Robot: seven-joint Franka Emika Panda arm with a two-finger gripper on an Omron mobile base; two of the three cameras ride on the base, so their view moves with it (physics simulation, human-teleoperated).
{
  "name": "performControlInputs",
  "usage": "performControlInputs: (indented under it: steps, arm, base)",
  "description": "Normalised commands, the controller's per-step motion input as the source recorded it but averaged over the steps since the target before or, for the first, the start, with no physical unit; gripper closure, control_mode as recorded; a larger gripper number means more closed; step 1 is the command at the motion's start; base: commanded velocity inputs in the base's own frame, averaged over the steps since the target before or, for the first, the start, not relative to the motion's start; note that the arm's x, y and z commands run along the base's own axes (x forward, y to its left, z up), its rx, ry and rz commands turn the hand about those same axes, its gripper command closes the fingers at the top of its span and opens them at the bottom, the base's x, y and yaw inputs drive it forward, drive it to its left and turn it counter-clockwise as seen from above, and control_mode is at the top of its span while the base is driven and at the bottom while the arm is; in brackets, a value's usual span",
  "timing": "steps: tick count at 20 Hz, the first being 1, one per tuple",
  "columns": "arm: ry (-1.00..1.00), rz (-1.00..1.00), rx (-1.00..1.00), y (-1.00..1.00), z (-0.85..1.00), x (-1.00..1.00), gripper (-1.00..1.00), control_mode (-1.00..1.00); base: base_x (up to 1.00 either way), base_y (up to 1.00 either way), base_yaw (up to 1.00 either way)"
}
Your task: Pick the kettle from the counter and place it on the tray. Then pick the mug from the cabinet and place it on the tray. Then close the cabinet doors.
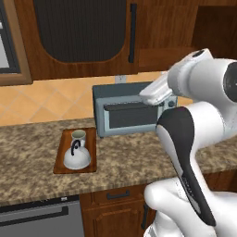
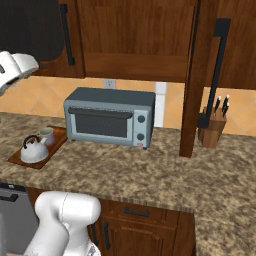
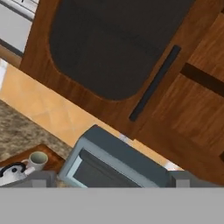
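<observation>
Claw (image 3: pixel 112 178) raised above the counter (image 1: pixel 32 171), jaws spread wide, holding nothing. Directly ahead and just below: the toaster oven (image 3: pixel 114 165). Lower, to the claw's left: the tray (image 1: pixel 61 155) bearing kettle (image 1: pixel 77 156) and mug (image 1: pixel 78 137), touching or nearly so. Beyond, above: the left cabinet door (image 3: pixel 109 52), shut against the cabinet (image 2: pixel 140 37); the right door (image 2: pixel 202 75) stands open edge-on.

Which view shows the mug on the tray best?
The left base view: the mug stands at the tray's back end, behind the kettle, seen from above and close. The right base view shows it small at the frame's left. The hand view catches it low in the corner, partly cut off.
</observation>
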Motion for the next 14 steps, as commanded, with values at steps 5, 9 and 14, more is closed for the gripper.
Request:
performControlInputs:
  steps: [5,9,14]
  arm:
    - [0.00,-0.14,0.09,-0.49,-0.44,-0.84,-1.00,-1.00]
    - [0.00,-0.13,0.06,-0.53,-0.44,-0.68,-1.00,-1.00]
    - [0.00,-0.03,0.03,-0.45,-0.42,-0.22,-1.00,-1.00]
  base:
    - [0.00,0.00,0.00]
    - [0.00,0.00,0.00]
    - [0.00,0.00,0.00]
